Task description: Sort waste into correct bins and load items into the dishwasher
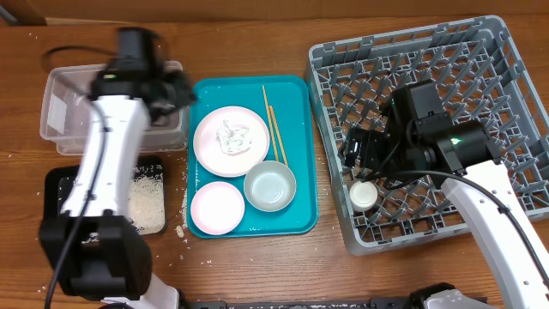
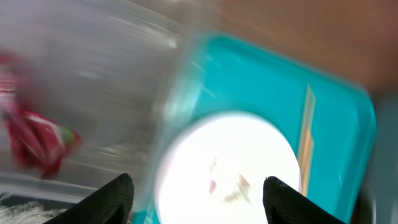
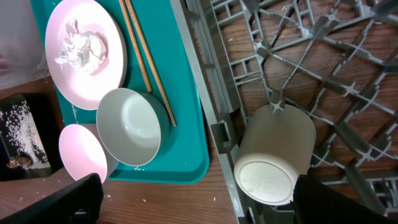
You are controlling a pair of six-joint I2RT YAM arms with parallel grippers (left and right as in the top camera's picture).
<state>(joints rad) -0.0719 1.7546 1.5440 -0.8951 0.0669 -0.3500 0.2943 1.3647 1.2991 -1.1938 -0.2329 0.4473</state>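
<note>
Though smeared by motion blur in the left wrist view, readable enough: left gripper (image 2: pixel 199 199) part open, nothing between the fingers (image 2: pixel 115 196), hanging over the seam between clear tub (image 1: pixel 69 112) and teal tray (image 1: pixel 296 94). Red-and-white wrapper (image 2: pixel 34 140) down inside the tub. In front of the tub, black tray (image 1: pixel 60 184) holding rice (image 1: pixel 146 202), plus a few grains loose on the table beside it.

On the teal tray: large plate (image 1: pixel 230 140) with crumpled white tissue (image 1: pixel 230 137) on it, chopsticks (image 1: pixel 274 124) just right of the plate, pink dish (image 1: pixel 217 209) and bowl (image 1: pixel 269 186) nearer the front. Chopstick ends just beside the bowl rim.

Further right, grey dish rack (image 1: pixel 515 86) with small cup (image 3: pixel 273 158) upside down at the near-left corner, base toward the camera. Right gripper (image 3: pixel 208 202) above it, wide apart, empty.

Risks, as judged from here:
- Tissue probably next for the left. Light and loose, so easy to pinch one corner only and shed it short of the tub.
- Closing too low on the tissue: scraping or tipping the plate.
- Cup not visibly seated on a peg. Possible tipping if nudged.
- Chopsticks thin, flat on the tray, tight against the bowl. Likely slip, or dragging the bowl along.
- Right fingers close to the rack wall and pegs. Snag risk on any sideways move.
</note>
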